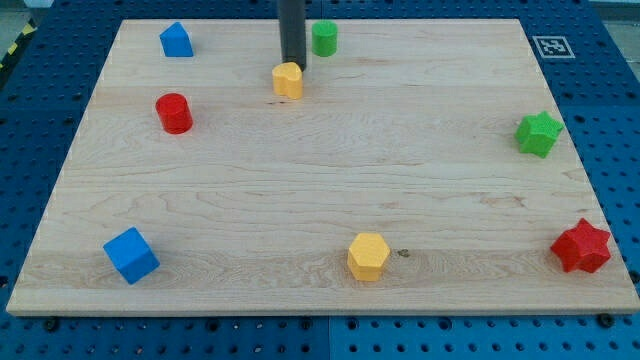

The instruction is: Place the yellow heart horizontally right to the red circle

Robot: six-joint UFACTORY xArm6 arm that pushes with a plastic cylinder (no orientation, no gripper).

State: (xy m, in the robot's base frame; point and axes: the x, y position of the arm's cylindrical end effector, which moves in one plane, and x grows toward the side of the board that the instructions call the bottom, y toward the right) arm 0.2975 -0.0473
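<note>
The yellow heart [288,79] sits in the upper middle of the frame, right of the red circle [174,113] and slightly higher. It looks small, rigid and light, likely sliding readily. My tip [293,65], a bare rod with no jaws, touches its upper edge.

Yellow heart [288,80]: we find it small, glossy, flat on the wooden board near the view's top, centre-left. Red circle [174,113]: a short upright cylinder, lying to the view's left of the heart and slightly lower, the two well apart, not touching.
</note>
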